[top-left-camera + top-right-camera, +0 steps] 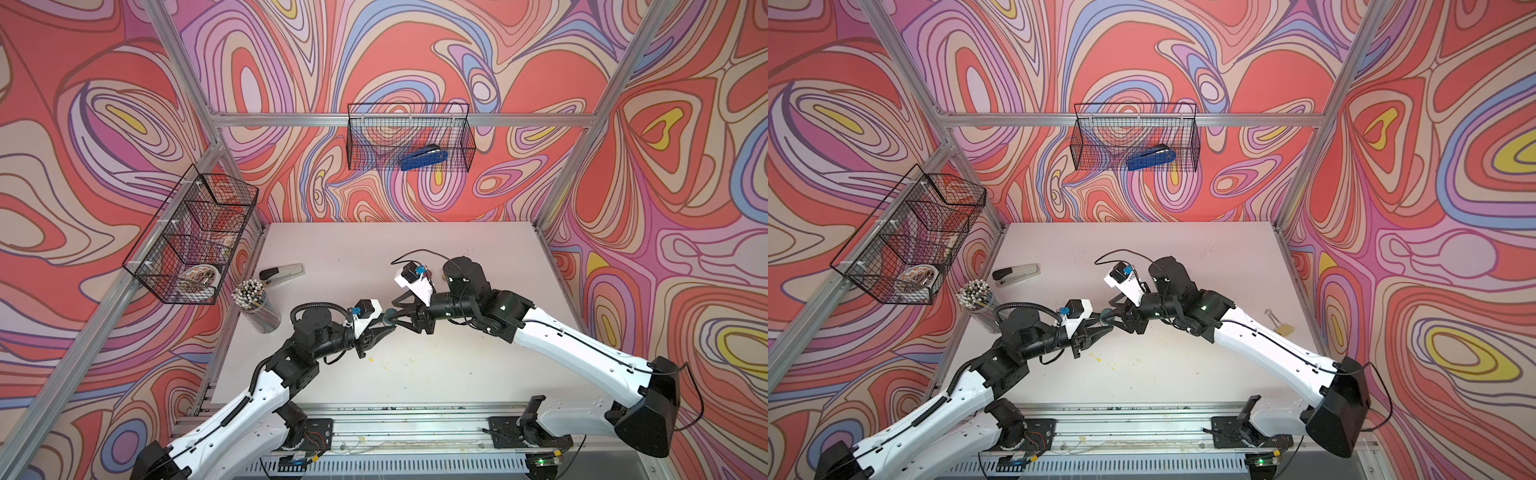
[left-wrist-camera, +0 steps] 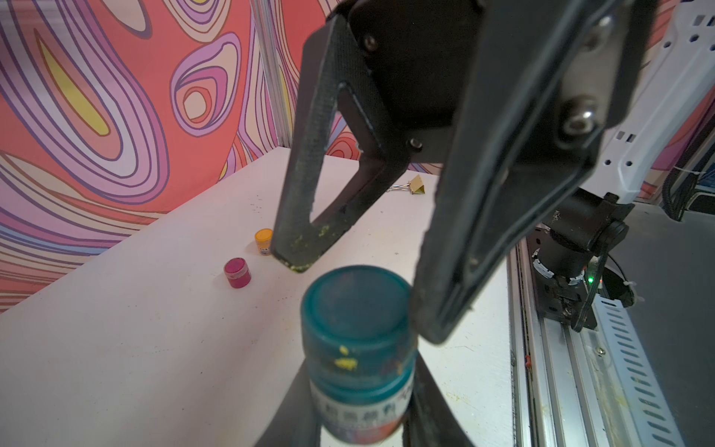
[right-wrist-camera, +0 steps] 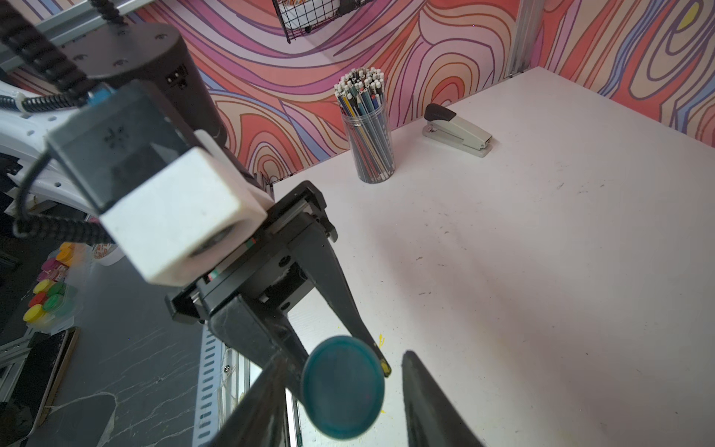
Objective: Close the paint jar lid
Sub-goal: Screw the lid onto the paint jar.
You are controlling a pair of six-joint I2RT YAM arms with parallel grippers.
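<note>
Teal lid [image 3: 342, 387] is seen seated on the paint jar [image 2: 360, 414], which is pinched at its body by the left gripper [image 1: 387, 325] above the table [image 1: 457, 365]. Around the lid the right gripper [image 2: 363, 296] is spread, not yet clamped; tightening is judged to remain

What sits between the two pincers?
A teal paint jar, gripped by the left pincer; the right pincer straddles its lid. Both wrist views show it.

Small white-labelled paint jar [image 2: 361, 412], its teal lid [image 2: 356, 309] seated on top, yellow-flecked, raised above the table's [image 1: 457, 374] middle.
</note>
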